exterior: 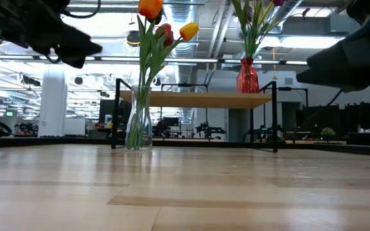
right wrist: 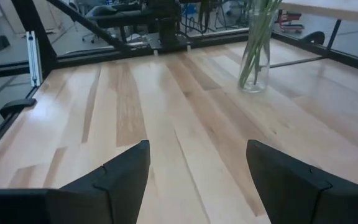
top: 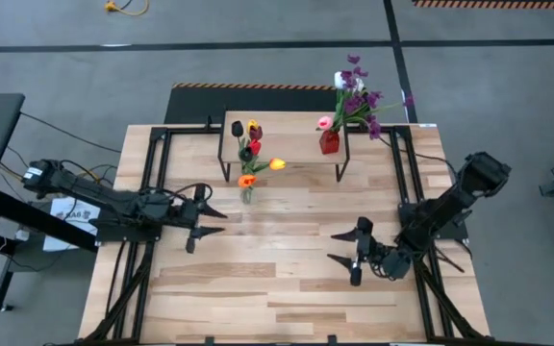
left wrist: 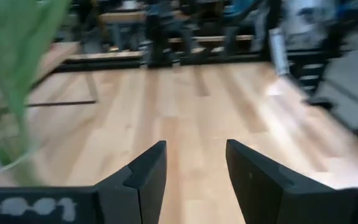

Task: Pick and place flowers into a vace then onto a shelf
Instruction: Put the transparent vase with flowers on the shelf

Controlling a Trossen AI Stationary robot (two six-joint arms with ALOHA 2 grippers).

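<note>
Now we see the left pincer [top: 212, 219] hovering over the bench [top: 287, 288], its fingers [left wrist: 146, 180] parted and empty, near a clear glass vase [top: 246, 194] of tulips [top: 250, 154] that stands on the bench just in front of the shelf [top: 287, 142]. On the shelf sits a red vase [top: 329, 142] with purple sprigs [top: 359, 91]. Farther right, the right pincer [top: 346, 246] is spread wide, holding nothing.

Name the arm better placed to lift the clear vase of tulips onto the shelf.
Left, probably. The left hand hangs open beside the clear vase, which stands on the table in front of the shelf. The right hand, also open, is farther away.
</note>
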